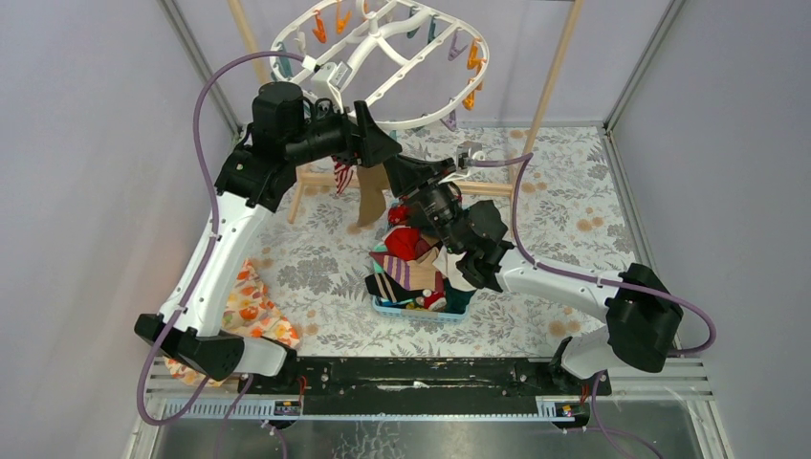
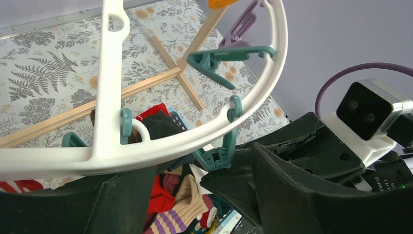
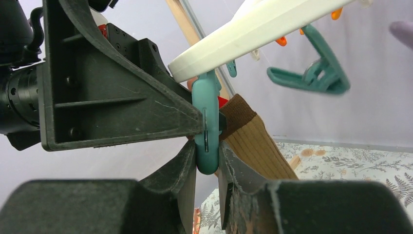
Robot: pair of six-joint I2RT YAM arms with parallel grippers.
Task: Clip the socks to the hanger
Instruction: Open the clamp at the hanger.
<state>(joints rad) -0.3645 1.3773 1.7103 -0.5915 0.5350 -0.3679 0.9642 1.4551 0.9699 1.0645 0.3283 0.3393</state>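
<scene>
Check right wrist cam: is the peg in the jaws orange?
No, the peg squeezed between the jaws of the right gripper is teal, not orange.

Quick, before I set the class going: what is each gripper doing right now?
Left gripper: jaws open, holding nothing.
Right gripper: jaws shut on a teal peg of the hanger.

The hanger [image 1: 361, 50], a white oval rack with crossbars, hangs tilted above my arms, with orange, teal and purple pegs around its rim. A brown sock [image 1: 371, 196] hangs down from the near rim, with a red-and-white striped sock [image 1: 341, 178] just beside it. A teal peg [image 3: 207, 131] dangles at the brown cuff, pinched in my right gripper [image 3: 208, 158]. The other socks [image 1: 411, 263] lie heaped below.
</scene>
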